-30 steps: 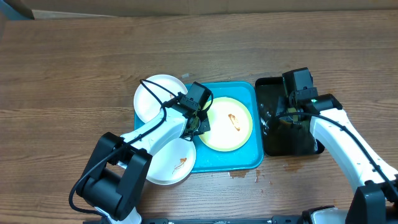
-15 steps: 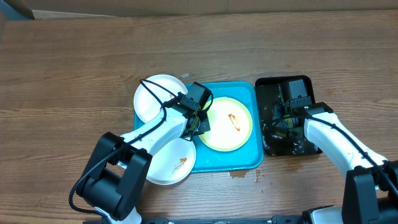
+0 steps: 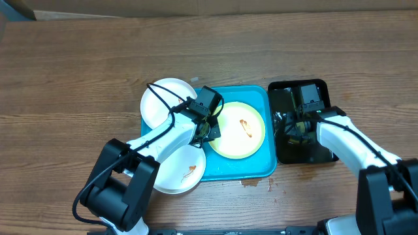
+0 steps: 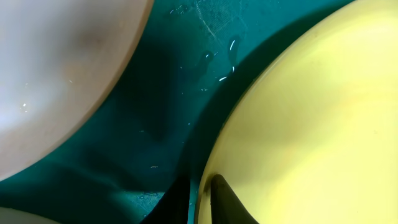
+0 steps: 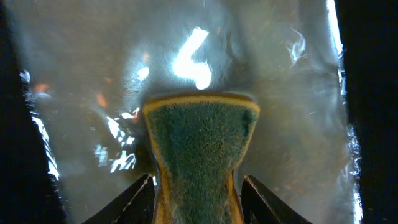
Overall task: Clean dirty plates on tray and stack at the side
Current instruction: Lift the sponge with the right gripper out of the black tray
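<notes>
The yellow-green-rimmed plate (image 3: 238, 130) lies on the turquoise tray (image 3: 251, 166) with an orange smear on it. My left gripper (image 3: 209, 128) sits at this plate's left edge. In the left wrist view its fingers (image 4: 202, 200) are closed over the plate's rim (image 4: 311, 124), one finger on top and one outside. One white plate (image 3: 164, 104) overlaps the tray's back left corner. Another white plate (image 3: 177, 171), with a smear, overlaps its front left. My right gripper (image 3: 295, 127) is over the black tray (image 3: 313, 151), open around a green-and-yellow sponge (image 5: 199, 137).
The black tray's bottom (image 5: 74, 74) is wet and glossy. Small brown spots (image 3: 251, 183) lie on the wooden table just in front of the turquoise tray. A cardboard edge runs along the table's far side.
My right arm has come down into the black tray to the sponge. The left arm and the plates have not moved.
</notes>
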You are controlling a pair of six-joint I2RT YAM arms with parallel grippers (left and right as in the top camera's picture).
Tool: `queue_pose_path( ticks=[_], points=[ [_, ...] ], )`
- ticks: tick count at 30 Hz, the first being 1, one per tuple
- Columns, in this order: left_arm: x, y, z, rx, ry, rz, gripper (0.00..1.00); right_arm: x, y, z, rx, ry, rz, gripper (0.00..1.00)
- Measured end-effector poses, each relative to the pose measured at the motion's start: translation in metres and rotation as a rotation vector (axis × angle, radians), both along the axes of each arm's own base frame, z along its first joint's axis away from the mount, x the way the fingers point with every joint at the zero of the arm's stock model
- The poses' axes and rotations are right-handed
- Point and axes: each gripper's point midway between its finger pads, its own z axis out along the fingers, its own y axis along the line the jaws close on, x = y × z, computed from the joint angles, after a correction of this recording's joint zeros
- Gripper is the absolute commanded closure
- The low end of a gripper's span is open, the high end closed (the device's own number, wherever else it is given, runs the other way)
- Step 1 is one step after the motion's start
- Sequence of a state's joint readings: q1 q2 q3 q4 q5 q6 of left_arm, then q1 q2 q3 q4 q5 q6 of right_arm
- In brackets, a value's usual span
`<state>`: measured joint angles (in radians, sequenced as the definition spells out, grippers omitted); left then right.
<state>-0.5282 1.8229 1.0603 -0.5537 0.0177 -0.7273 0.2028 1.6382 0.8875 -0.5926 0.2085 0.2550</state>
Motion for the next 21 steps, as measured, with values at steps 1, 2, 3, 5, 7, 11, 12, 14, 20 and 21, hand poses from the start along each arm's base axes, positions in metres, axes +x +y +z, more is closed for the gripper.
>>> queue_pose_path(
  ticks=[1, 2, 3, 5, 7, 11, 12, 14, 20, 21],
  points=[
    [0.0, 0.0, 0.0, 0.0, 0.0, 0.0, 0.85, -0.001, 0.0, -0.004, -0.003, 0.013, 0.0, 0.61],
    [0.0, 0.0, 0.0, 0.0, 0.0, 0.0, 0.85, -0.002, 0.0, -0.008, -0.004, 0.022, -0.001, 0.63],
    [0.0, 0.0, 0.0, 0.0, 0.0, 0.0, 0.85, -0.002, -0.001, -0.01, -0.006, 0.03, -0.003, 0.67],
    [0.0, 0.0, 0.0, 0.0, 0.0, 0.0, 0.85, -0.002, 0.0, -0.013, -0.005, 0.035, -0.005, 0.79],
    [0.0, 0.0, 0.0, 0.0, 0.0, 0.0, 0.84, -0.001, 0.0, -0.014, -0.004, 0.032, -0.005, 0.79],
    [0.0, 0.0, 0.0, 0.0, 0.0, 0.0, 0.83, 0.0, 0.0, -0.014, -0.004, 0.025, -0.003, 0.96],
    [0.0, 0.0, 0.0, 0.001, 0.0, 0.0, 0.83, 0.001, 0.0, -0.014, -0.004, 0.025, -0.004, 0.96],
    [0.0, 0.0, 0.0, 0.001, -0.001, 0.0, 0.83, 0.001, 0.0, -0.014, -0.003, 0.024, -0.003, 0.96],
    [0.0, 0.001, 0.0, 0.003, -0.002, 0.001, 0.83, -0.006, -0.001, -0.006, -0.013, 0.076, -0.001, 0.96],
    [0.0, 0.001, 0.0, 0.003, -0.002, 0.001, 0.85, -0.005, -0.001, -0.001, -0.014, 0.081, 0.0, 0.96]
  ],
)
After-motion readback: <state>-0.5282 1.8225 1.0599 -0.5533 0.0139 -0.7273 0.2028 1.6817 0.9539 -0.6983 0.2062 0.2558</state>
